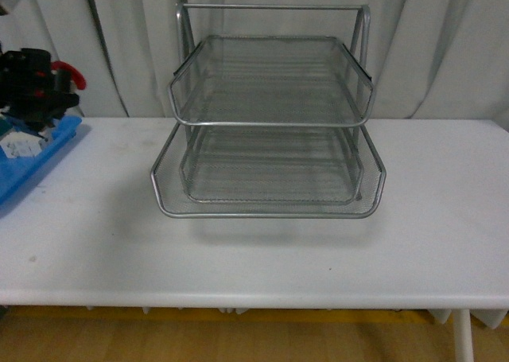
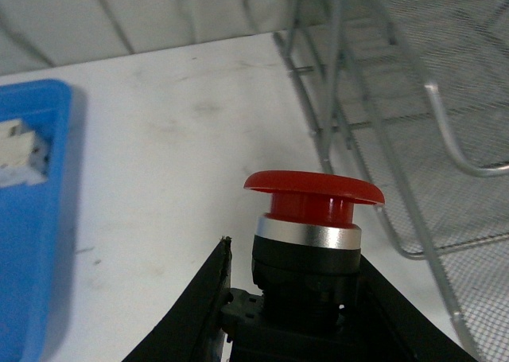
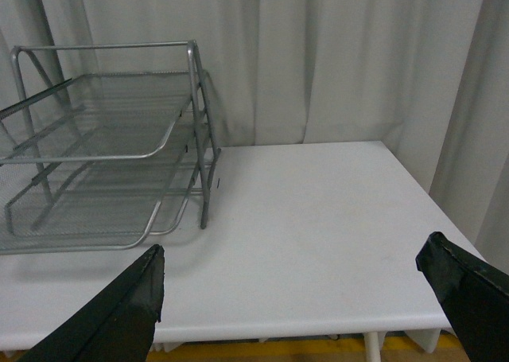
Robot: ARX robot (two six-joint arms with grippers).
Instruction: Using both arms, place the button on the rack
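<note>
You will find the button [image 2: 314, 211] pinched in the left tool [image 2: 298, 258]: its black body sits clamped between the two dark fingers [image 2: 195, 314], with the red mushroom cap and silver collar standing clear of them. The left arm [image 1: 36, 83] is at the left edge of the desk [image 1: 254, 251], above a blue tray [image 1: 32, 159] that lies at that edge and holds a white block [image 2: 16, 151]. The left wrist view shows bare desk under the button, between the blue tray and the rack [image 1: 270, 131], and the button is apart from both. The rack stands mid-desk towards the back edge, with its lowest mesh tray drawn out towards the front edge. The right tool [image 3: 294, 298] is spread wide and holds nothing. It hangs in front of the right part of the desk, off the rack's right side.
</note>
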